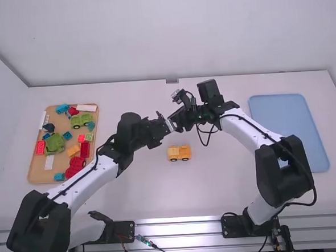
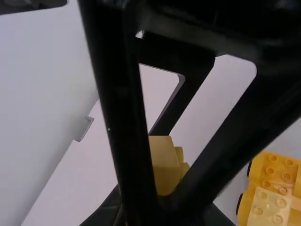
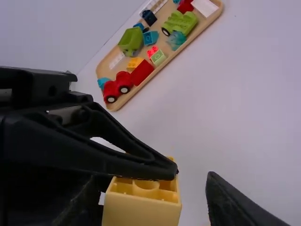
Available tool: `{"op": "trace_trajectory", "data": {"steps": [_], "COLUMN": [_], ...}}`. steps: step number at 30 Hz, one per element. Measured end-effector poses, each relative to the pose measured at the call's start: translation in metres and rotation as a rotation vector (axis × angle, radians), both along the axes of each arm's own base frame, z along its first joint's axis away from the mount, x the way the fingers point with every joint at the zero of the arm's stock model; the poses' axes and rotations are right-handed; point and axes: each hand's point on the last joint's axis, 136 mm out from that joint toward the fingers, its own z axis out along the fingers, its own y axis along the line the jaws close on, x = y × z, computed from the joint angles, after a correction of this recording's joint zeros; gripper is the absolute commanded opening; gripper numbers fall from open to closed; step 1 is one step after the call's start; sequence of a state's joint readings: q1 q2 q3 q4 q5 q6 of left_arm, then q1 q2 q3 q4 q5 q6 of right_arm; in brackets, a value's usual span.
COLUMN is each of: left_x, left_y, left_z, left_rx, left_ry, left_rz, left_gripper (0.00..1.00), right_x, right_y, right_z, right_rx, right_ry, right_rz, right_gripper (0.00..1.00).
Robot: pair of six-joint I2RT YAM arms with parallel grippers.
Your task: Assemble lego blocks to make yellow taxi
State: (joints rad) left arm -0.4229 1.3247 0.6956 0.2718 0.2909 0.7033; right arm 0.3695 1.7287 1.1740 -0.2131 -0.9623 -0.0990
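My left gripper [image 1: 166, 126] and right gripper [image 1: 178, 122] meet above the table's middle. A yellow block [image 3: 141, 209] is clamped by the left gripper, whose fingers come in from the side in the right wrist view. The right gripper [image 3: 155, 197] stands open with its fingers on either side of that block. In the left wrist view, the right gripper's black frame partly hides the block [image 2: 164, 162], above the left gripper [image 2: 164, 209]. Below them on the table is the yellow vehicle [image 1: 179, 152]; its studs [image 2: 270, 171] and a paler block [image 2: 268, 207] on it show in the left wrist view.
At the left lies a wooden tray [image 1: 32, 168] with several coloured blocks and vehicles, including a green car [image 1: 81, 120]. A blue tray [image 1: 288, 130] lies at the right, beside the right arm.
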Motion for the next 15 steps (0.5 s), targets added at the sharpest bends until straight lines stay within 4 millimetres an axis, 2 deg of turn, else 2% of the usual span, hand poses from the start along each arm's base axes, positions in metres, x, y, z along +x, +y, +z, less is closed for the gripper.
{"op": "trace_trajectory", "data": {"steps": [11, 15], "left_x": [0.0032, 0.0033], "left_y": [0.0036, 0.0036], "left_z": [0.0000, -0.0004], "left_rx": [0.011, 0.015], "left_ry": [-0.008, -0.009], "left_rz": [0.025, 0.027], "left_gripper": [0.03, 0.12], "right_x": [-0.0013, -0.0018], "right_y": [0.0002, -0.0001], "right_z": [0.0008, 0.0003], "right_rx": [0.003, 0.001], "right_ry": [0.009, 0.018], "right_rz": [0.003, 0.001], "right_gripper": [0.35, 0.32]}}
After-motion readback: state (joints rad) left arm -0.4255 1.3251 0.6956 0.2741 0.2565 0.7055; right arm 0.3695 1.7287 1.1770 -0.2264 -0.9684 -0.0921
